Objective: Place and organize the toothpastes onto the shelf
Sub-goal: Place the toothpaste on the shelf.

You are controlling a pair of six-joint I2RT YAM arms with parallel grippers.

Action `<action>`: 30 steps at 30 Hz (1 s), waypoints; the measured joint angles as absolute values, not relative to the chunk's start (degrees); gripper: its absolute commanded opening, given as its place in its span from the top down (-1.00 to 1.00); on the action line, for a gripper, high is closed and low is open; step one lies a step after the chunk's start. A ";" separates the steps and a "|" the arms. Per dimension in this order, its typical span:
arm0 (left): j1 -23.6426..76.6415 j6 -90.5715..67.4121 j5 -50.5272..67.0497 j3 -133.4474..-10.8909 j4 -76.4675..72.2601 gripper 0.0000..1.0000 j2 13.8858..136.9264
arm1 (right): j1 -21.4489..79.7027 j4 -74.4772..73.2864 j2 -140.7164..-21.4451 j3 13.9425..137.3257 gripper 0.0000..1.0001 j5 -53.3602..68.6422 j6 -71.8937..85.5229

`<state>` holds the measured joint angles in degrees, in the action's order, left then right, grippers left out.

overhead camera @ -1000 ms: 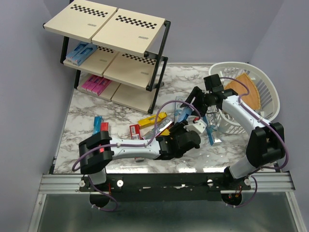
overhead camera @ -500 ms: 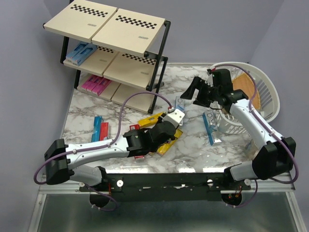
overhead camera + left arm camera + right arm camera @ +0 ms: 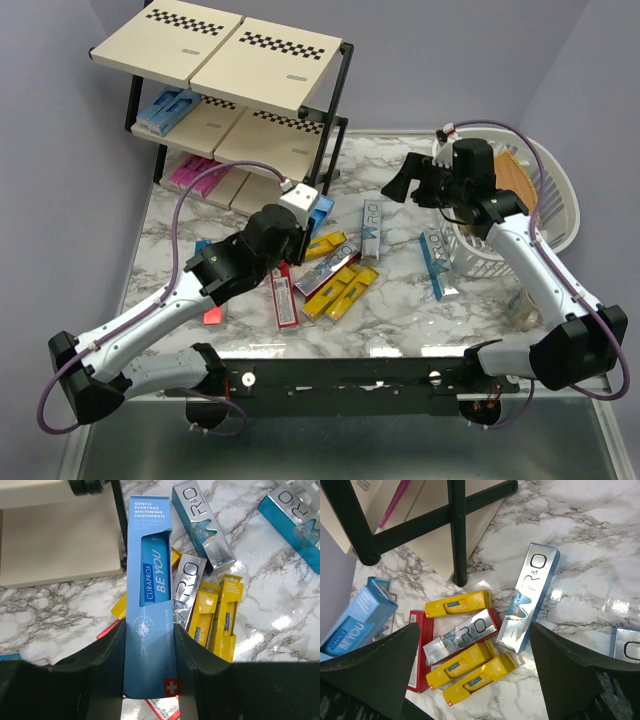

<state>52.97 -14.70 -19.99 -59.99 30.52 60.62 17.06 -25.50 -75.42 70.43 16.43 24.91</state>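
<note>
Left end effector nearer shelf, clamping blue toothpaste, right end effector agape

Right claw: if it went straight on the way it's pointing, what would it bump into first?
Probably the silver toothpaste box lying between the yellow boxes. The open right claw aims at it, though depth is unclear.

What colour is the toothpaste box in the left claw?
Light blue; the toothpaste box shows best in the left wrist view.
</note>
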 measured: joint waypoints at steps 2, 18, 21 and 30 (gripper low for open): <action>50.06 -13.67 -17.41 -62.04 31.83 0.44 60.40 | 17.06 -25.30 -75.42 70.41 -0.96 15.90 24.51; 22.50 -7.14 -1.54 -77.91 38.22 0.45 64.55 | 17.04 -24.88 -72.95 67.24 -0.95 17.58 24.21; 17.19 -6.31 1.63 -78.63 37.10 0.45 66.92 | 17.04 -24.58 -71.70 66.98 -0.95 19.27 24.40; -1.45 -4.84 12.01 -77.71 26.33 0.45 70.98 | 17.37 -22.79 -69.19 65.45 -0.94 22.70 23.88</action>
